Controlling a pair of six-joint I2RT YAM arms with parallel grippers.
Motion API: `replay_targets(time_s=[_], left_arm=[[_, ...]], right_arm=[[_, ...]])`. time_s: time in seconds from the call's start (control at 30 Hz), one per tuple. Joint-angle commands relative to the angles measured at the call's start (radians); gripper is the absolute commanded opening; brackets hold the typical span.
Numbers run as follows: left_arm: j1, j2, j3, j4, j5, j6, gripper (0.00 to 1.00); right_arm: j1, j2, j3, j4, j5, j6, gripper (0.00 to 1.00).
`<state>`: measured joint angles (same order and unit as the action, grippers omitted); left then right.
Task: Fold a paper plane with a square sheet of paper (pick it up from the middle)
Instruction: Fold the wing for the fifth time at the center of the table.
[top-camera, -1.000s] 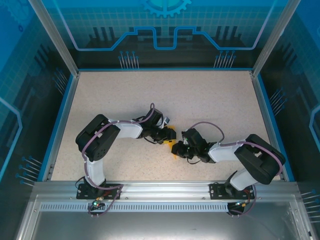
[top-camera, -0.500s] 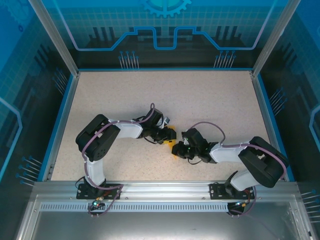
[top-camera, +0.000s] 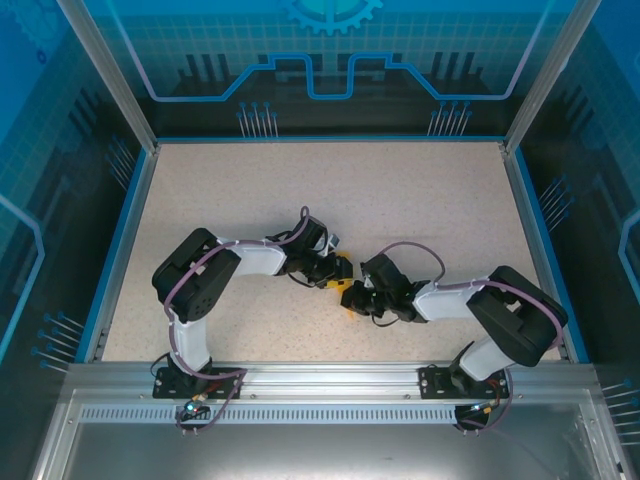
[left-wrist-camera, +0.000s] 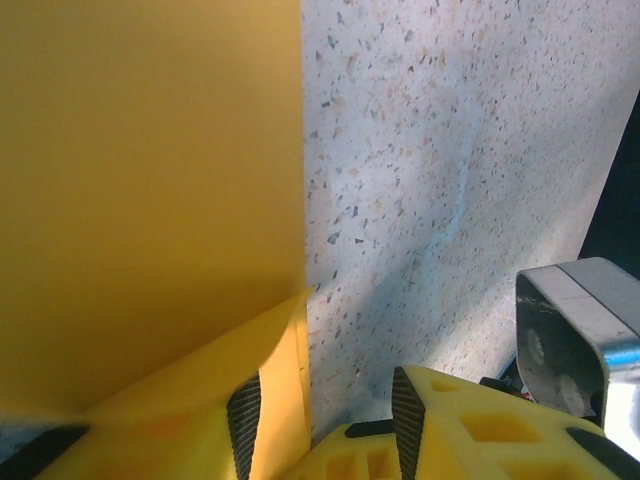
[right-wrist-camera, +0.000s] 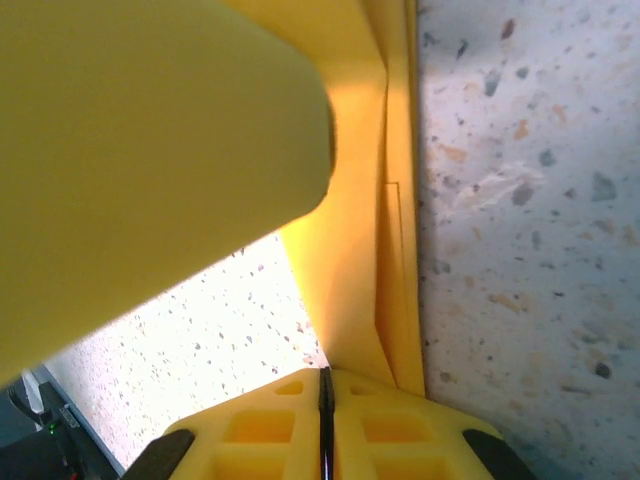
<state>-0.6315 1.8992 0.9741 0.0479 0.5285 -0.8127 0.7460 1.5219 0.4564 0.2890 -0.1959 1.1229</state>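
Right gripper (right-wrist-camera: 325, 385) clenched on square sheet of paper (right-wrist-camera: 352, 250), centre of table (top-camera: 420, 200). Fold runs to 12 o'clock from jaws. Left gripper (left-wrist-camera: 322, 425) released; sheet edge at its 10 o'clock, possibly brushing pad (left-wrist-camera: 243, 412). Right arm nearer.

Sheet of paper (left-wrist-camera: 150, 200): lies on the bench (left-wrist-camera: 430, 180) near its middle, between two claws, the left claw (left-wrist-camera: 322, 425) straddling one edge from behind-left, the right claw (right-wrist-camera: 325, 385) pinching a folded edge from nearer-right.
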Motion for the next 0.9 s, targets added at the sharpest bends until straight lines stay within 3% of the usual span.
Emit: replay_targets(time_s=[0.0, 0.3, 0.4, 0.87], left_arm=[[-0.001, -0.023, 0.023, -0.091, -0.027, 0.024, 0.45], [0.024, -0.206, 0.150, -0.242, -0.120, 0.188, 0.55], [0.026, -0.224, 0.131, -0.260, -0.146, 0.194, 0.49], [0.024, -0.130, -0.003, -0.057, -0.067, 0.158, 0.25]], right_arm=[[-0.004, 0.021, -0.058, -0.090, 0.037, 0.029, 0.08], [-0.009, 0.027, -0.099, -0.083, 0.022, 0.031, 0.06], [-0.010, 0.036, -0.082, -0.089, 0.014, 0.024, 0.06], [-0.014, 0.047, -0.067, -0.103, 0.011, 0.030, 0.06]])
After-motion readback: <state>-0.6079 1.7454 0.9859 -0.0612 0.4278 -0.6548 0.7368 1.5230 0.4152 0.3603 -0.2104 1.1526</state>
